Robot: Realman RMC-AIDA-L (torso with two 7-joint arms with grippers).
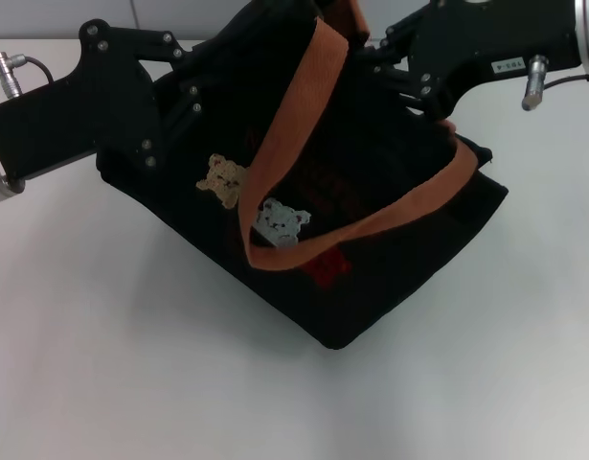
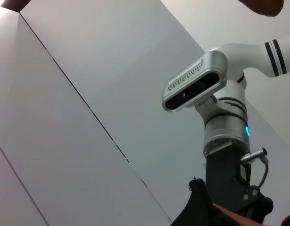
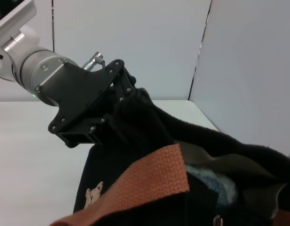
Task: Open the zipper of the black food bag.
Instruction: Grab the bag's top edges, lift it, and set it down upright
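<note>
The black food bag is sitting tilted on the white table, 2 grippers gripping its top rim; the left gripper is pinching 1 corner; the right gripper is at the opposite end, finger state unclear; I would keep the corner taut, pulling along the zipper, not upward.

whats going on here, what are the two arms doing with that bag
Both arms are at the black food bag on the white table. The left tool meets the bag's top at one end, and the right tool meets it at the other. The bag sits tilted, orange handles draped over it. The right wrist view shows the top gaping.
</note>
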